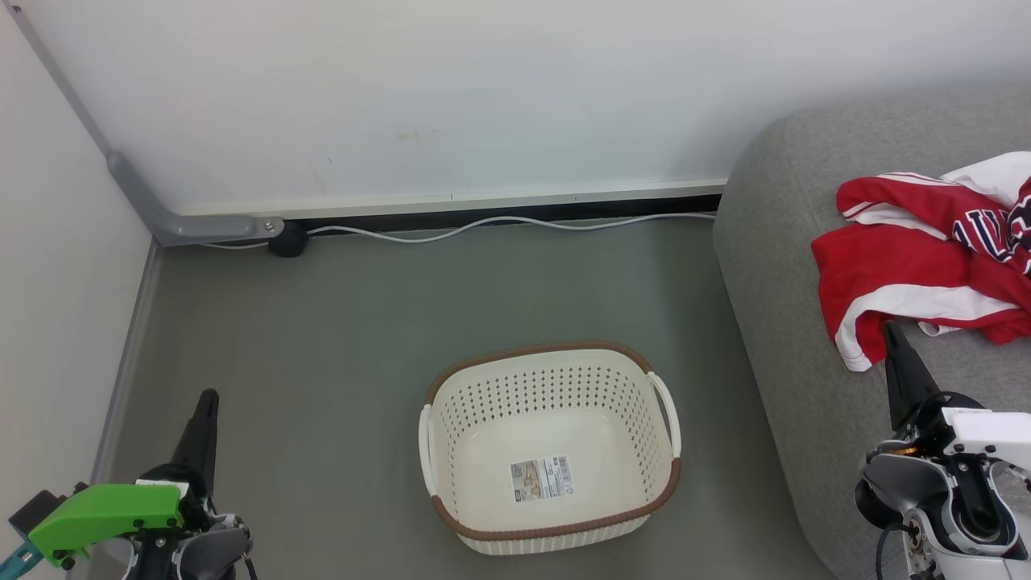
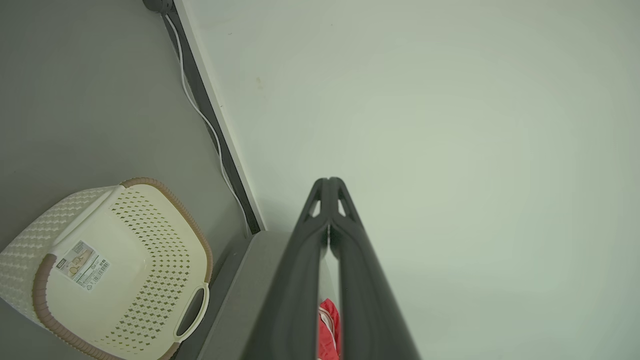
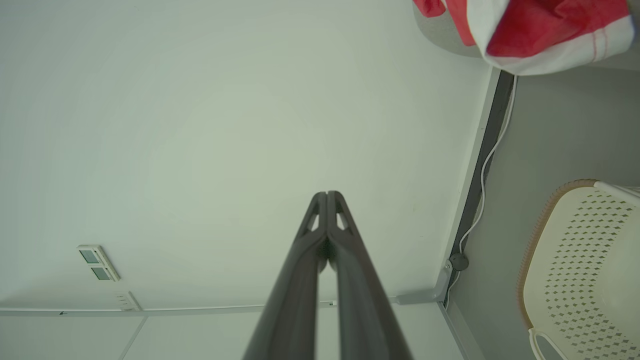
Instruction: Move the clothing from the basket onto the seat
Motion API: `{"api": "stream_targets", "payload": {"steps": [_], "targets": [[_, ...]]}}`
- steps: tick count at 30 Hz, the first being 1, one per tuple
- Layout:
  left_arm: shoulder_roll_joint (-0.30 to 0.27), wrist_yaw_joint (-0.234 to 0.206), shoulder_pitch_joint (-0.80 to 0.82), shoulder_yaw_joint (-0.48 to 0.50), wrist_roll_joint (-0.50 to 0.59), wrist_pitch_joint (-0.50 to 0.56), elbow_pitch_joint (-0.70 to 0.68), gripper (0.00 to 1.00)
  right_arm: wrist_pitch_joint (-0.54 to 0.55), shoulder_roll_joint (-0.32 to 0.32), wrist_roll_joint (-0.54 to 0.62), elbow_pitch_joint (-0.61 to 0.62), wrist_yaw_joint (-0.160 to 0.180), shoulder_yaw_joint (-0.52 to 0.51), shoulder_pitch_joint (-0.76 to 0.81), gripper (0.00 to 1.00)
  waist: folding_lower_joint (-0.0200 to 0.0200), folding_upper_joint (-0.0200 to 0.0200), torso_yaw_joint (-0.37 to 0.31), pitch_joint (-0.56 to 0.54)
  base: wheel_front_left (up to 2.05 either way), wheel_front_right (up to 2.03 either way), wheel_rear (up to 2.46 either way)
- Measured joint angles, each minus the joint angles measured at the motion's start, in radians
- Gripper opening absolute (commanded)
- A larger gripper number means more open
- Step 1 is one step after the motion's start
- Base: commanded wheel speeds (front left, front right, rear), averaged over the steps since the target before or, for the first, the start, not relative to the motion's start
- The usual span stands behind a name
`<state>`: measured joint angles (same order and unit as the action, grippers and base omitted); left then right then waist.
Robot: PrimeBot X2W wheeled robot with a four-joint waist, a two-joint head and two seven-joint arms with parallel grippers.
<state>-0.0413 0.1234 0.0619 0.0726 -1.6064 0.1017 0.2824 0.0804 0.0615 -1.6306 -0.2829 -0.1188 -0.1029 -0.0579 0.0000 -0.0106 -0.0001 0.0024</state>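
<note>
The red clothing [image 1: 926,258] lies bunched on the light-grey seat [image 1: 773,242] at the right, its white hem band and dark numerals showing; a piece of it [image 3: 540,25] also hangs at the top of the right wrist view. The cream basket [image 1: 636,387] with its brown rim stands on the floor in the middle, holding nothing but its label sticker [image 1: 542,478]. My left gripper [image 1: 208,401] is at the lower left, shut and holding nothing. My right gripper [image 1: 891,332] is shut at the lower right, its tip just below the clothing's hem.
A white cable [image 1: 499,224] runs along the foot of the white wall [image 1: 403,97], ending at a dark round plug [image 1: 287,239]. A grey conduit [image 1: 145,201] bends down the left corner. Grey floor [image 1: 306,338] surrounds the basket.
</note>
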Motion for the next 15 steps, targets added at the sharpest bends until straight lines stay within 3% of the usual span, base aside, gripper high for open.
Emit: {"api": "stream_targets", "payload": {"steps": [15], "targets": [[0.0, 0.0, 0.0, 0.0, 0.0, 0.0, 0.0, 0.0, 0.001, 0.0, 0.0, 0.0, 0.0, -0.001, 0.0, 0.0, 0.0, 0.0, 0.0, 0.0, 0.0, 0.0, 0.0]]}}
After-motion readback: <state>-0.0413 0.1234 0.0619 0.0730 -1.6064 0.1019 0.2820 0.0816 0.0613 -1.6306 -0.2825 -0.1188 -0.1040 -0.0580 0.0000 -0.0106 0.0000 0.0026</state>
